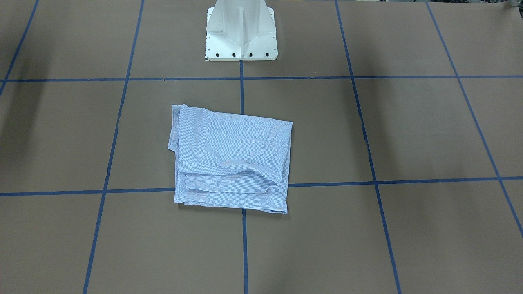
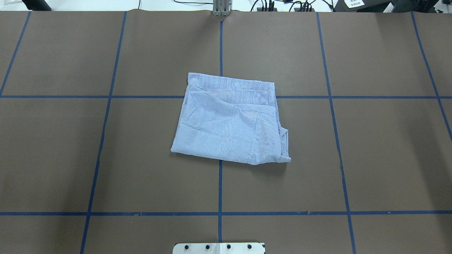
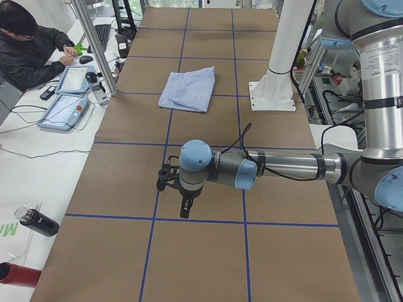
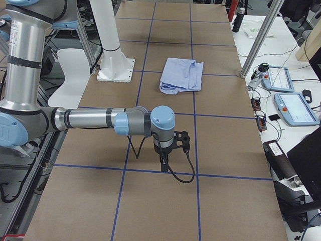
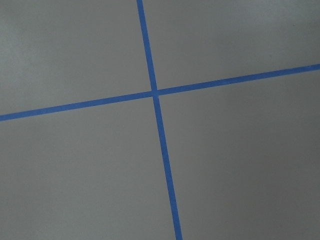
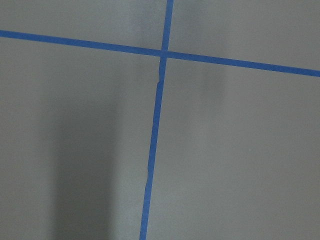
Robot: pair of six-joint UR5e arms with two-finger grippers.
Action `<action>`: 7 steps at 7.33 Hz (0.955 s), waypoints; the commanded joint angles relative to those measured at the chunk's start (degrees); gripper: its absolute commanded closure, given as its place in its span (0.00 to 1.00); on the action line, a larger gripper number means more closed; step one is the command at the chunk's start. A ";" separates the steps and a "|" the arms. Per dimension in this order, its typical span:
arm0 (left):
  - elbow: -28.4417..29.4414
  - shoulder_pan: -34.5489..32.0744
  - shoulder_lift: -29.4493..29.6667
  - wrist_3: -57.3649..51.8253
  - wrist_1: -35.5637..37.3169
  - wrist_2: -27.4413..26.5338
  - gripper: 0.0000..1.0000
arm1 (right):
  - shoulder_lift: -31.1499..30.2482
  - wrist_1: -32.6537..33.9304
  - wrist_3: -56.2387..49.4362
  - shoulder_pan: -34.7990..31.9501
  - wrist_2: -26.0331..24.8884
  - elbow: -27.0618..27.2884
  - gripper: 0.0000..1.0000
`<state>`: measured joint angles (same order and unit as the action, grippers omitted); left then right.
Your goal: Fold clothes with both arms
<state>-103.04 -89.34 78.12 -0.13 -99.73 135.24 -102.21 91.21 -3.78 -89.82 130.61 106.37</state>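
Observation:
The light blue striped shirt (image 1: 233,159) lies folded into a rough rectangle at the middle of the brown table, in the overhead view (image 2: 229,120) and both side views (image 3: 189,88) (image 4: 181,74). No arm touches it. My left gripper (image 3: 184,211) shows only in the exterior left view, pointing down over the table far from the shirt. My right gripper (image 4: 163,163) shows only in the exterior right view, also pointing down far from the shirt. I cannot tell whether either is open or shut. Both wrist views show only table and blue tape.
Blue tape lines (image 2: 219,183) divide the table into squares. The white pedestal base (image 1: 241,32) stands at the robot's side. An operator (image 3: 31,44) sits beside teach pendants (image 3: 63,107) (image 4: 296,108). A dark bottle (image 3: 38,221) lies off the table's edge.

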 commanded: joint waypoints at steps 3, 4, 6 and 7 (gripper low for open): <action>-1.99 -0.04 -1.66 -0.13 -0.47 -0.33 0.00 | 0.08 -0.42 0.09 0.00 0.00 0.33 0.00; -1.99 -0.04 -1.75 -0.05 -0.47 -0.33 0.00 | 0.08 -0.42 0.09 0.00 0.00 0.33 0.00; -1.99 -0.04 -1.75 -0.05 -0.47 -0.33 0.00 | -0.01 -0.77 0.00 0.00 0.00 0.24 0.00; -1.90 -0.04 -1.75 -0.05 -0.47 -0.33 0.00 | -0.19 -0.86 0.00 0.00 0.09 0.51 0.00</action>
<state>-105.01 -89.38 76.39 -0.20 -100.19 134.91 -102.25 90.47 -3.75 -89.82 130.62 106.70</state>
